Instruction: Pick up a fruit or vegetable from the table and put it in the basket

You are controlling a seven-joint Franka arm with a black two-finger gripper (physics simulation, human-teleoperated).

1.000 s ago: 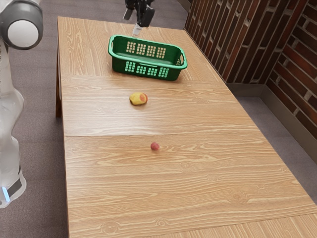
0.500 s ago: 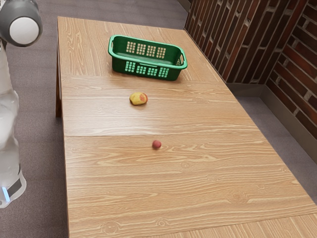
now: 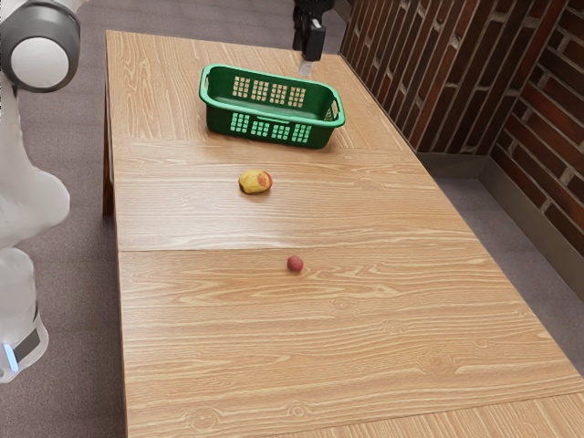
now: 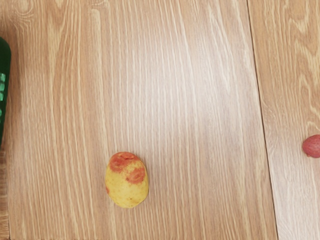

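High in the exterior view, my gripper (image 3: 307, 64) hangs in the air, appearing just beyond the basket's rim. A yellow fruit with red patches (image 3: 256, 182) lies on the table (image 3: 365, 338) on the near side of the green basket (image 3: 270, 130). Closer to the camera is a small red fruit (image 3: 295, 264). From the hand, the yellow fruit (image 4: 127, 181) and the red fruit (image 4: 313, 146) both rest on the wood, apart from each other, and part of the basket's wall (image 4: 4, 95) is visible.
A brick wall (image 3: 456, 73) stands beyond the table's long edge on the exterior view's right. The arm's base (image 3: 20, 333) is at the exterior view's left.
The red fruit has shifted slightly toward the exterior view's right and toward the basket. My hand, out of sight half a second ago, is back, farther right than one second ago.
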